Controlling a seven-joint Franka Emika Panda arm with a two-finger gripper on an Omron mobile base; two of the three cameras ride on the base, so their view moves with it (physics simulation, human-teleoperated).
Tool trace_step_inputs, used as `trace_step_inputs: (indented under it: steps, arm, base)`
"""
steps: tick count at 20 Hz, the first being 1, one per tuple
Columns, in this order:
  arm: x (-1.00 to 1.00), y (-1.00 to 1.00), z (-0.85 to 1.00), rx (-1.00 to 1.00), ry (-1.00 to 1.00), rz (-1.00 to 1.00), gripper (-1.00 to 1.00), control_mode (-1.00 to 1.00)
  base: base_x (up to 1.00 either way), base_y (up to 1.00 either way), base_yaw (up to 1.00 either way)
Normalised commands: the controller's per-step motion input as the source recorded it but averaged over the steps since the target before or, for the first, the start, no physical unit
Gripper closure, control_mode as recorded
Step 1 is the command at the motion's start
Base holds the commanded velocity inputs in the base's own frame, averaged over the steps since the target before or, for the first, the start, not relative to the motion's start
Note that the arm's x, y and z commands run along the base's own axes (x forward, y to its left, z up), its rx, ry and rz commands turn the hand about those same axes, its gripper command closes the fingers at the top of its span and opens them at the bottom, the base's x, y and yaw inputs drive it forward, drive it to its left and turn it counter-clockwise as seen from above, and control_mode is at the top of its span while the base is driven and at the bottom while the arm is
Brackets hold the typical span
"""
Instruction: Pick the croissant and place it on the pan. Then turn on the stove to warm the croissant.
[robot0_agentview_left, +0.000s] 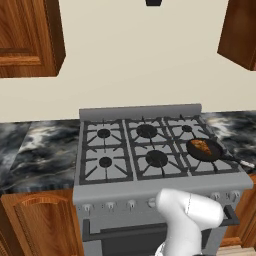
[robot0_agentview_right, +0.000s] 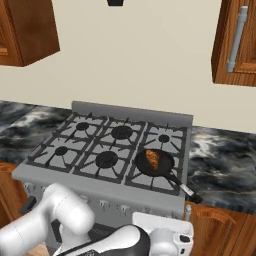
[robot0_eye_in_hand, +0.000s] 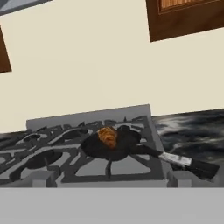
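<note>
The orange-brown croissant (robot0_agentview_left: 201, 146) (robot0_agentview_right: 152, 159) (robot0_eye_in_hand: 108, 136) lies inside the black pan (robot0_agentview_left: 214, 153) (robot0_agentview_right: 164, 169) (robot0_eye_in_hand: 129, 148). The pan sits on the front right burner of the grey stove (robot0_agentview_left: 140, 112) (robot0_agentview_right: 131, 111), and its long handle (robot0_agentview_right: 185, 189) (robot0_eye_in_hand: 183, 161) sticks out over the front right corner. My gripper (robot0_agentview_right: 162, 217) hangs low in front of the stove's right side, below the cooktop edge, and its fingers are spread apart. A row of small silver knobs (robot0_agentview_left: 131, 204) (robot0_agentview_right: 102, 203) runs along the stove front.
Dark marble counters (robot0_agentview_left: 35, 150) (robot0_agentview_right: 225, 155) flank the stove on both sides. Wooden wall cabinets (robot0_agentview_left: 27, 35) (robot0_agentview_right: 235, 40) hang above left and right. The oven door handle (robot0_agentview_left: 120, 231) runs below the knobs, close to my arm.
</note>
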Motion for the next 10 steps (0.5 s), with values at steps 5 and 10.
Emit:
trace_step_inputs:
  steps: [5, 10]
  arm:
    - [-0.16, -0.14, -0.23, 0.17, -0.06, 0.0, -1.0, -1.0]
    - [-0.11, -0.03, -0.26, 0.09, -0.15, 0.0, -1.0, -1.0]
  base:
    - [0.0, 0.0, 0.0]
    - [0.0, 0.0, 0.0]
